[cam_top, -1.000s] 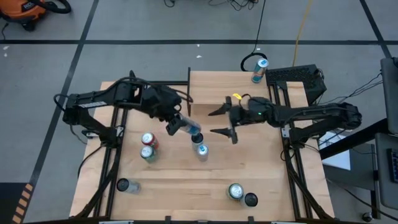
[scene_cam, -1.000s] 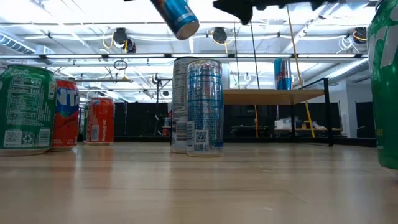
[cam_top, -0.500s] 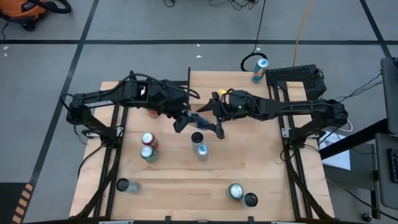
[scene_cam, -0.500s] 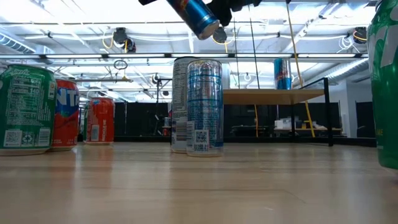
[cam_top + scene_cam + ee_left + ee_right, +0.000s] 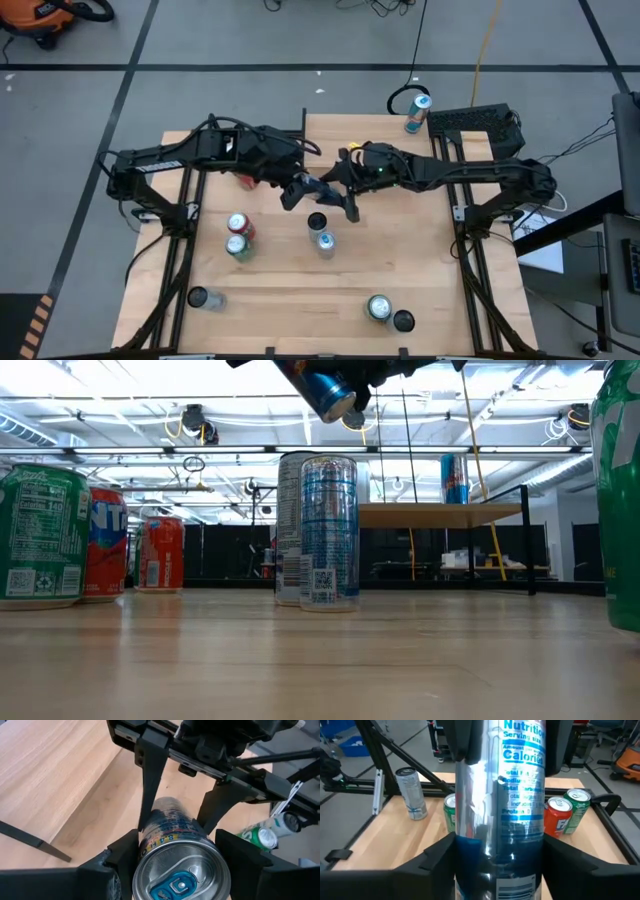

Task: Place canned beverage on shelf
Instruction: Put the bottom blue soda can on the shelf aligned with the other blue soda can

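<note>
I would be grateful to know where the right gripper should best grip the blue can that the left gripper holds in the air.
On the bare cylindrical wall at the blue can's free end, jaws across its width, approaching opposite the left gripper, which clamps the tab end.

Red can [image 5: 239, 224] touching green can [image 5: 237, 246] left of centre; orange vacuum [image 5: 45, 17] on floor beyond the table.

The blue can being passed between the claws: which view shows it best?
The left wrist view: the blue can fills it, top and side visible, flanked by both arms' fingers. The right wrist view shows only its label, the low view its lower end at the top edge, the high view almost nothing.
</note>
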You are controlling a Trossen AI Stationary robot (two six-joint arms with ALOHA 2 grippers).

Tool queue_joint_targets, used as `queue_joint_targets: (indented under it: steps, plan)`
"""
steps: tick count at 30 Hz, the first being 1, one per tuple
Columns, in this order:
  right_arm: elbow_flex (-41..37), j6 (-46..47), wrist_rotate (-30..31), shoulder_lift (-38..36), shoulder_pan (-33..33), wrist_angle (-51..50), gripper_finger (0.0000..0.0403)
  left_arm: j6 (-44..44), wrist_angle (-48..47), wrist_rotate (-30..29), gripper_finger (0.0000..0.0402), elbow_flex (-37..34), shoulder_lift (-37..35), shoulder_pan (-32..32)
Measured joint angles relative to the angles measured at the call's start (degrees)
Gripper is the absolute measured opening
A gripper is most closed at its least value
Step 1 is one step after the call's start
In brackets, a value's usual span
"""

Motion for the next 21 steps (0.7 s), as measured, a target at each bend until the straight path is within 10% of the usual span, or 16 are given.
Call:
queue_joint_targets:
  steps: [9, 21]
  plan:
    - [-2.3, -0.7, -1.5, -1.2, 0.0, 4.1, 0.0214, 6.4, 4.6, -1.9, 0.0251, 0.0, -0.1, -0.9]
    - [-25.1, 4.3, -4.6, -13.2, -1.5, 32.9, 0.0215, 20.4, 12.6, -14.3, 0.0256, -3.9, -5.1, -7.1]
